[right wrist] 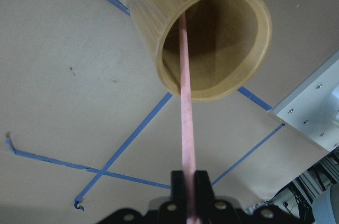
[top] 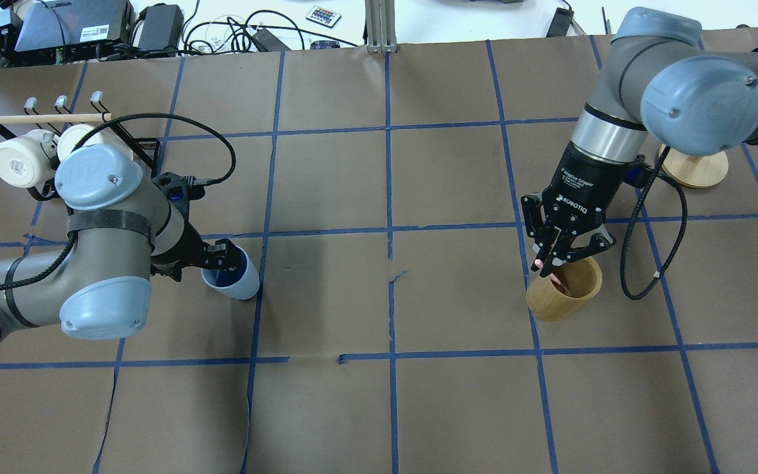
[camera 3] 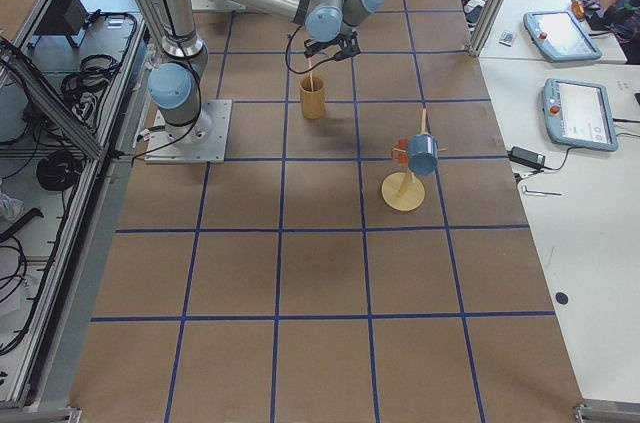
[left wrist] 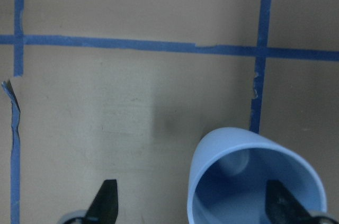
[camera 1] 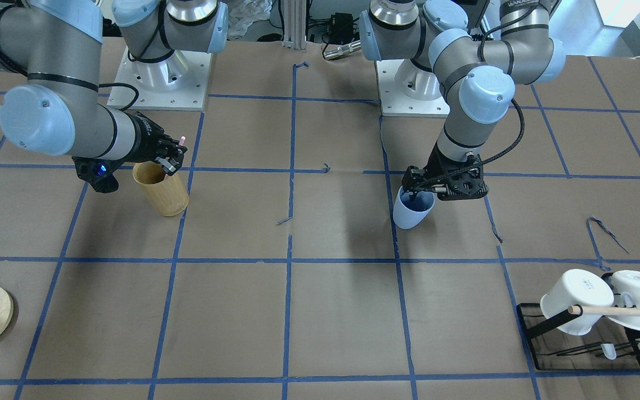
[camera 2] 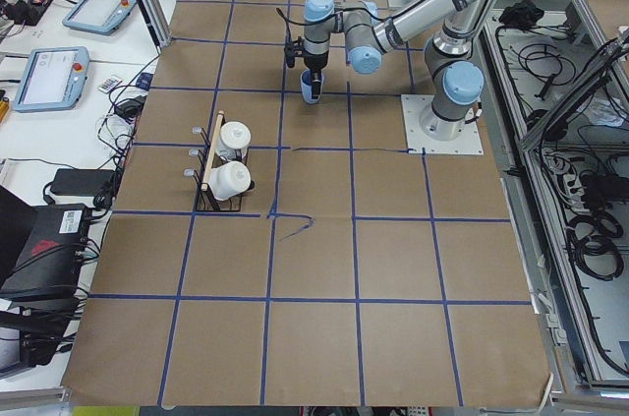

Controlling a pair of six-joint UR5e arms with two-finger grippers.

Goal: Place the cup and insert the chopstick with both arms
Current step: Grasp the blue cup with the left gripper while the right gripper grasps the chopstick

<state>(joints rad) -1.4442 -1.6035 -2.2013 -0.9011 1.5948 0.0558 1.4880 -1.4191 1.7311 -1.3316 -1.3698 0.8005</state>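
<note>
- My left pincer point(top: 223, 255) is spread wide, one finger inside the blue cup point(top: 237, 280) on the table point(top: 458, 408).
- My right pincer point(right wrist: 188, 179) squeezes the chopstick point(right wrist: 185, 102); its tip is in the wood cup point(right wrist: 148, 33) below.

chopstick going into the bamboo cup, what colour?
Pink. The chopstick shows best in the right wrist view.

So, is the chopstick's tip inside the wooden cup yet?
Yes, in the right wrist view the pink chopstick held by the right gripper passes the wooden cup's rim into its opening.
</note>
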